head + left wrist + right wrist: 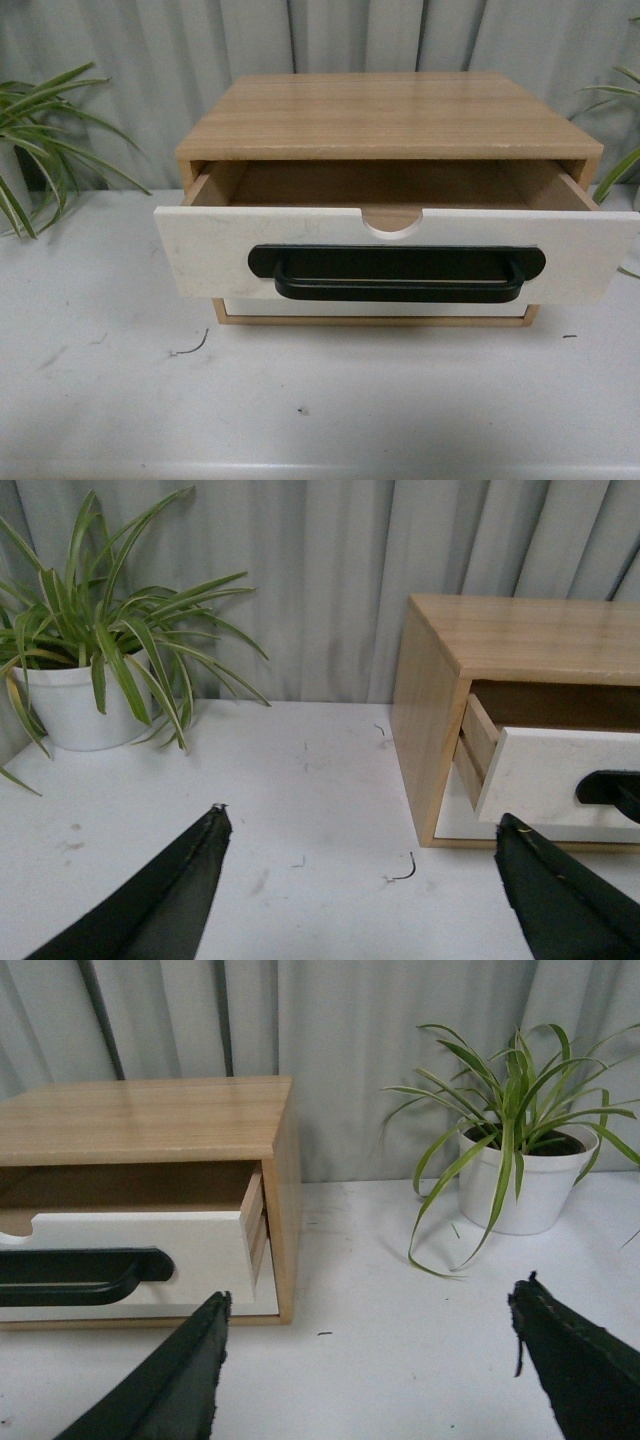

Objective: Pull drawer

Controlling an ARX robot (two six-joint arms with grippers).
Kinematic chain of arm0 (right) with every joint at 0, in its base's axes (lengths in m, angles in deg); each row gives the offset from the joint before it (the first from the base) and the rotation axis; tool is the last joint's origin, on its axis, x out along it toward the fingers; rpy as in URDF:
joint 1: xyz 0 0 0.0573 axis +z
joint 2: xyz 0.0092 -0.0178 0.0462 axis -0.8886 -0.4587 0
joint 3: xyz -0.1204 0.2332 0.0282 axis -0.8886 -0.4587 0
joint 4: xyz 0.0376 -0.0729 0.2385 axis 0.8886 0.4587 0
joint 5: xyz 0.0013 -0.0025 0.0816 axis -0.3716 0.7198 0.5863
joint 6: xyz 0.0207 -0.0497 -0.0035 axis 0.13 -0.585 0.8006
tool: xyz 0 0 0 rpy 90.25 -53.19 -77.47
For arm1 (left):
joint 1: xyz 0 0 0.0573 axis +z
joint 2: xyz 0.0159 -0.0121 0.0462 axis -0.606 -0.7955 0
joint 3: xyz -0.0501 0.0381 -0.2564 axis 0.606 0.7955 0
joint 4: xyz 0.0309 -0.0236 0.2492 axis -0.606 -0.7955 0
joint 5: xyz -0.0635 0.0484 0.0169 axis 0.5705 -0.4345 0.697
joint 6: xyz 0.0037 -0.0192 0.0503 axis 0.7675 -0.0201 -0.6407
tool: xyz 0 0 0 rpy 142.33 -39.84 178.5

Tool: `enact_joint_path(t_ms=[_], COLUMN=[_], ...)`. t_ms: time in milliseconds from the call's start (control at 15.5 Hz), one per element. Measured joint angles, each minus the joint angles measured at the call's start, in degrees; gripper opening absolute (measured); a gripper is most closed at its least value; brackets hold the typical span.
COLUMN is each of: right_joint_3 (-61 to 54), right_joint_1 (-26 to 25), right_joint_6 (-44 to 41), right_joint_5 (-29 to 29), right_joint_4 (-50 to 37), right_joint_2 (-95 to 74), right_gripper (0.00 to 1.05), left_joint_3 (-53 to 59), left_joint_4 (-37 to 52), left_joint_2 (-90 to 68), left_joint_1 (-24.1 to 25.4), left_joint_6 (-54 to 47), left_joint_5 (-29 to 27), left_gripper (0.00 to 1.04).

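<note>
The white-fronted drawer (pixel 215 255) stands pulled partway out of the wooden cabinet (pixel 390 115), its inside showing. Its long black bar handle (pixel 398 273) runs under the semicircular notch (pixel 392 220). Neither arm appears in the front view. My left gripper (pixel 360 825) is open over bare tabletop, off the cabinet's left side, well away from the handle (pixel 610 788); the drawer (pixel 545 780) shows at its edge. My right gripper (pixel 368 1300) is open over the table to the cabinet's right, with the drawer (pixel 140 1235) and handle (pixel 85 1272) beside it. Nothing lies between either pair of fingers.
A plain white lower drawer front (pixel 375 308) sits under the open one. Potted spider plants stand at both sides: one in a white pot (pixel 85 705) to the left, one (pixel 515 1190) to the right. A grey curtain (pixel 150 60) hangs behind. Small debris (pixel 403 872) lies on the white table (pixel 320 410).
</note>
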Motion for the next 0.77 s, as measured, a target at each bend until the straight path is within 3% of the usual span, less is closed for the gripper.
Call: enact_joint_path(t_ms=[64,129,772], right_joint_3=[0.0,0.0,0.0], right_joint_1=[0.0,0.0,0.0], right_joint_6=[0.0,0.0,0.0], right_joint_5=[0.0,0.02,0.0], right_joint_4=[0.0,0.0,0.0], right_joint_2=[0.0,0.0,0.0], right_gripper=[0.99,0.97,0.98], left_joint_3=[0.0,0.0,0.0], left_joint_4=[0.0,0.0,0.0], left_joint_2=[0.0,0.0,0.0], left_joint_1=[0.0,0.0,0.0], left_joint_6=[0.0,-0.02,-0.02], left_joint_5=[0.0,0.0,0.0], left_gripper=[0.95,0.98,0.98])
